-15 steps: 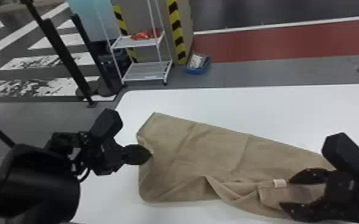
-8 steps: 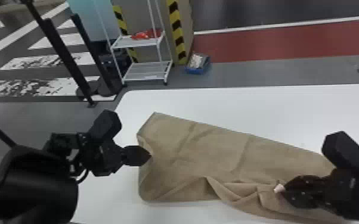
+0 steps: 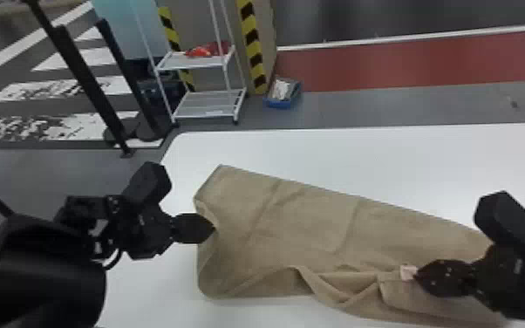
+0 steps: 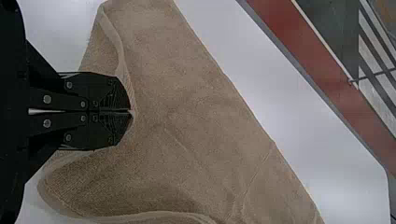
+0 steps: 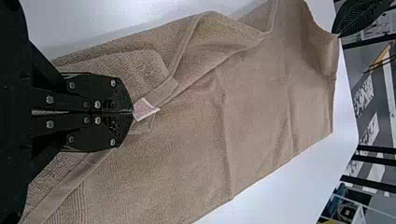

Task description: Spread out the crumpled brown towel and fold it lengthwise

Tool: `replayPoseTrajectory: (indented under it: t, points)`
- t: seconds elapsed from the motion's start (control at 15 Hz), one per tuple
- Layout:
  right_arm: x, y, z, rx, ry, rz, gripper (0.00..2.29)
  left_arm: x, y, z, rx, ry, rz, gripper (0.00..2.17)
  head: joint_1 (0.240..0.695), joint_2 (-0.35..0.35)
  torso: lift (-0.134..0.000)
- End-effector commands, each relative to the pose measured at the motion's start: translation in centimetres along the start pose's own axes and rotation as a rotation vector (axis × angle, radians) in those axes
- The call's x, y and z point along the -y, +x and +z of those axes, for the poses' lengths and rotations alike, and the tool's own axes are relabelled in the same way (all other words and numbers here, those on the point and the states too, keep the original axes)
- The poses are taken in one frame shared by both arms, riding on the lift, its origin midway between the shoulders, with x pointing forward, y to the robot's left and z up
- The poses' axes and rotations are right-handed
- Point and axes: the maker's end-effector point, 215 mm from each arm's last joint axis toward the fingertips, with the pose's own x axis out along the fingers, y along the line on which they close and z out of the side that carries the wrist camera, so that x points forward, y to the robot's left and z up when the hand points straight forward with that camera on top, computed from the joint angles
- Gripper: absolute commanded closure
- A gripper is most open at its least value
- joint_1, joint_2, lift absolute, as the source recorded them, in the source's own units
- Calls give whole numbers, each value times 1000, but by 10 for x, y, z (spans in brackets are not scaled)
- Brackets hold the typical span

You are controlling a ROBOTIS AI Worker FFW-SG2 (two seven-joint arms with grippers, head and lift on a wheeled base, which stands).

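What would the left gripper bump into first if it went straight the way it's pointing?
The brown towel: the left gripper seems to pinch its edge, and more cloth lies straight ahead, though height is unclear.

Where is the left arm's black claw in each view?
Head view: left claw, left of centre, at the left edge of the brown cloth towel.
Left wrist view: near the camera, tips at the towel's edge.
Right wrist view: far off, at the towel's far end.
Shared landmark: the towel.

Our black left arm (image 3: 43, 270) carries a thin looped cable (image 3: 117, 261). Pale round screws (image 4: 47, 99) dot our tapered black fingers (image 4: 100, 86).
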Motion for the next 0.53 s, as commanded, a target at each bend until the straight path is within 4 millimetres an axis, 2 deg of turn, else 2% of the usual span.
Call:
replayPoseTrajectory:
  t: [0.0,0.13,0.27,0.33,0.47]
  points:
    - [12,-21,-1,17,1,-36,1420,-2,-1,0,0,0,4,1372,695,252,-124]
    - [34,-54,-9,38,26,-95,1420,-3,-2,-1,0,-1,10,1372,695,237,-124]
    - [50,-94,-27,41,46,-162,1420,-4,-1,-1,0,-3,12,1372,695,207,-124]
    - [57,-118,-44,34,67,-197,1420,-4,-1,0,4,-5,14,1372,695,186,-124]
    - [57,-158,-82,5,101,-244,1420,-1,4,2,5,-4,17,1372,695,117,-124]
